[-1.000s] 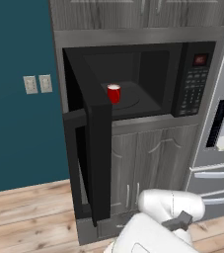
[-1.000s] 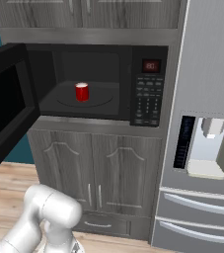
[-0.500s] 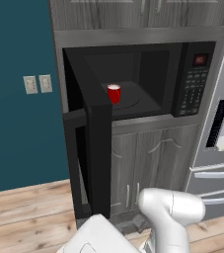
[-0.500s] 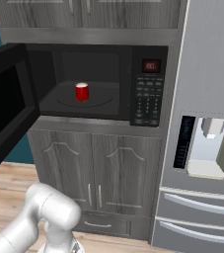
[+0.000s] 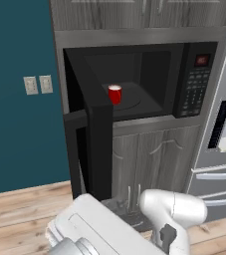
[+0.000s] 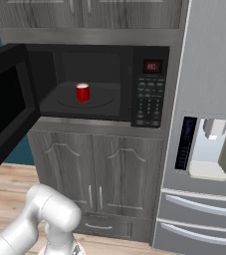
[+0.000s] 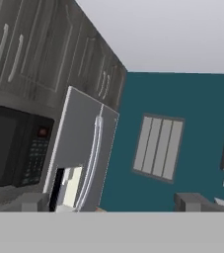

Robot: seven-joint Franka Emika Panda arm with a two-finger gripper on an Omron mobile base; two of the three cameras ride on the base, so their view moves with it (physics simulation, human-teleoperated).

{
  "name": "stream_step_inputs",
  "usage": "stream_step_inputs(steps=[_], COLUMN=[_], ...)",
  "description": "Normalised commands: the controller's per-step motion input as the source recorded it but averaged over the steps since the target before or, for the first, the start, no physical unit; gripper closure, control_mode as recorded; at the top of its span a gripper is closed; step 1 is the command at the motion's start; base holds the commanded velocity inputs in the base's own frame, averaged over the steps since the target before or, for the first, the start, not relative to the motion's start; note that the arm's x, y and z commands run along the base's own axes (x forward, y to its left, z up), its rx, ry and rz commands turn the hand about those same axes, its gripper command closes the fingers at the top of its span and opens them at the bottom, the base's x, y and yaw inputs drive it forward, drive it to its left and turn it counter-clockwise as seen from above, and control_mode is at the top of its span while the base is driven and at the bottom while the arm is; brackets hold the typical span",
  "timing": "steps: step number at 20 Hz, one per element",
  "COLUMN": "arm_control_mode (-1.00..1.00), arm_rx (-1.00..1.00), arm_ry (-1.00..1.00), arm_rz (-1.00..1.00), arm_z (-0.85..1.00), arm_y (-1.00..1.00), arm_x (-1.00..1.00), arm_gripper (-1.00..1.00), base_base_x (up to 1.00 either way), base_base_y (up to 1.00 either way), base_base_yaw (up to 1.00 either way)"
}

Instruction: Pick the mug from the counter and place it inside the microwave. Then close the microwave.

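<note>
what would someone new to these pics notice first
Most likely the small red mug, standing upright in the middle of the open black microwave, bright against the dark inside. Next, the microwave's door, swung wide open toward the left and jutting out over the grey cabinets. The steel fridge stands right beside the microwave's keypad side.

The mug (image 5: 115, 94) stands upright inside the microwave (image 5: 149, 79), on its floor toward the left. The microwave door (image 5: 92, 134) hangs open on the left side. The keypad (image 6: 149, 99) sits right of the cavity. Cabinets (image 6: 97, 169) lie below, and a fridge (image 6: 204, 129) stands just beside the microwave on the right.
</note>
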Motion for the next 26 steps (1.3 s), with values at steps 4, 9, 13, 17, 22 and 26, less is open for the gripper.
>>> stream_step_inputs(steps=[4,9,13,17,22,26], arm_control_mode=[-1.0,-1.0,-1.0,-1.0,-1.0,-1.0], arm_rx=[0.0,0.0,-0.01,-0.01,0.0,0.0], arm_ry=[0.09,0.03,0.02,0.0,0.01,0.0], arm_rz=[0.0,0.0,0.0,0.0,0.0,0.0], arm_z=[-0.11,-0.16,-0.13,-0.09,-0.22,-0.32], arm_y=[0.18,0.28,0.38,0.28,0.22,0.21], arm_x=[0.54,0.37,0.21,0.24,0.35,0.23], arm_gripper=[-1.0,-1.0,-1.0,-1.0,-1.0,-1.0], base_base_x=[0.0,0.0,0.0,0.0,0.0,0.0], base_base_y=[0.0,0.0,0.0,0.0,0.0,0.0], base_base_yaw=[0.0,0.0,0.0,0.0,0.0,0.0])
